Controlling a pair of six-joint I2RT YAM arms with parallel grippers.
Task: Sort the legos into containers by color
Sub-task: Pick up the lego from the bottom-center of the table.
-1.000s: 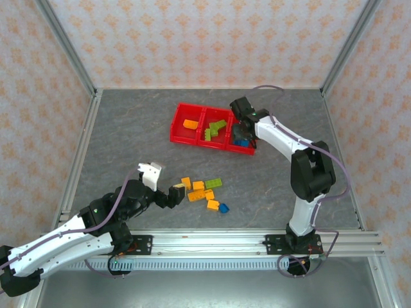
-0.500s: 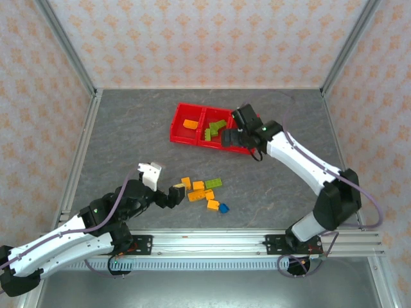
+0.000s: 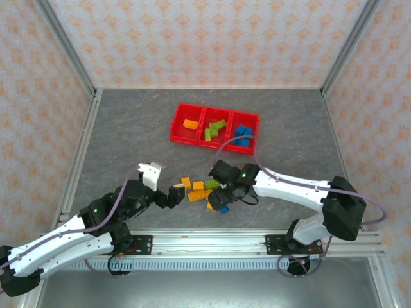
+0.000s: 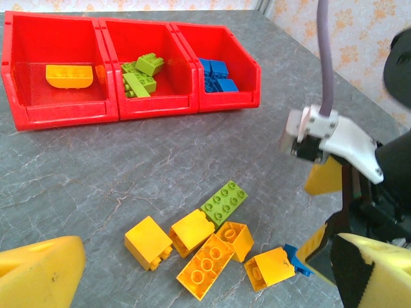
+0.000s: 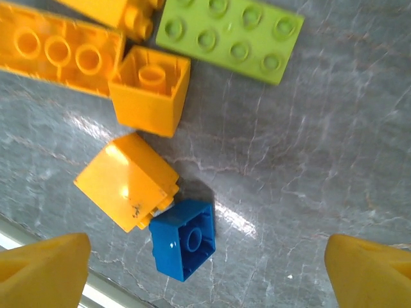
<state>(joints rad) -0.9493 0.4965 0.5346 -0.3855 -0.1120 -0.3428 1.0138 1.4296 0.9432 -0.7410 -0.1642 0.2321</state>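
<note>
The red containers (image 3: 178, 128) (image 4: 64, 112) stand at the back, holding an orange brick (image 4: 69, 76) on the left, green bricks (image 4: 140, 74) in the middle and blue ones (image 4: 216, 75) on the right. Loose legos lie near the front: several orange bricks (image 3: 198, 186) (image 4: 207, 266), a green one (image 4: 224, 201) (image 5: 230, 35) and a blue one (image 3: 224, 208) (image 5: 183, 239). My right gripper (image 3: 220, 195) (image 5: 205, 273) hovers open just above the blue brick, next to an orange brick (image 5: 125, 179). To the left of the pile my left gripper (image 3: 166, 185) (image 4: 205, 282) is open, holding nothing.
The metal rail (image 3: 257, 240) of the table's front edge runs close in front of the blue brick. Bare grey tabletop (image 3: 128, 128) lies between pile and bins and to both sides. My right arm (image 3: 289, 186) stretches low across the front right.
My right arm swung from the rightmost bin down to the loose pile at the front, its jaws now wide. My left arm has not moved.
</note>
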